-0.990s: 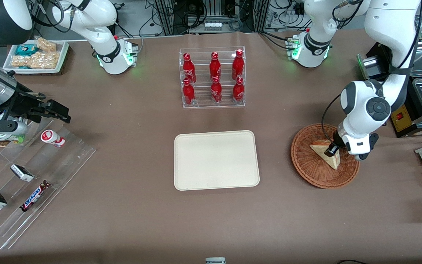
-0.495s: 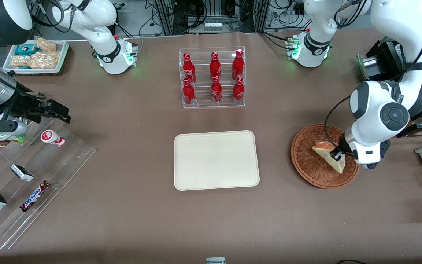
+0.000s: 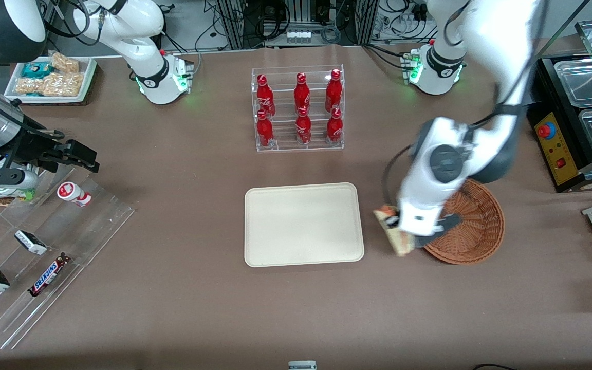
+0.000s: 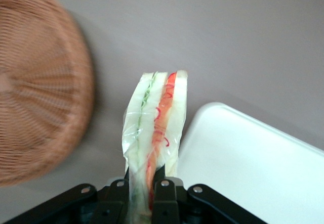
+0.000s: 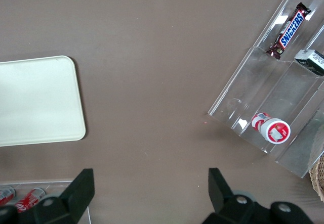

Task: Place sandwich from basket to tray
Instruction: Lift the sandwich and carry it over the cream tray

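My left gripper [image 3: 394, 226] is shut on the sandwich [image 3: 395, 237], a pale bread wedge with red and green filling, wrapped in clear film. It holds the wedge in the air over the bare table between the basket [image 3: 473, 223] and the tray [image 3: 303, 224]. In the left wrist view the sandwich [image 4: 154, 123] is pinched between the black fingers [image 4: 164, 183], with the woven basket [image 4: 38, 102] to one side and a corner of the cream tray [image 4: 253, 163] to the other. The basket holds nothing that I can see.
A clear rack of red bottles [image 3: 298, 109] stands farther from the front camera than the tray. Clear stepped racks with candy bars [image 3: 47, 275] and a small red-and-white cup [image 3: 72, 194] lie toward the parked arm's end. A black control box [image 3: 558, 149] stands near the basket.
The gripper has lifted the sandwich out of the basket and carried it toward the tray; the basket is now bare.
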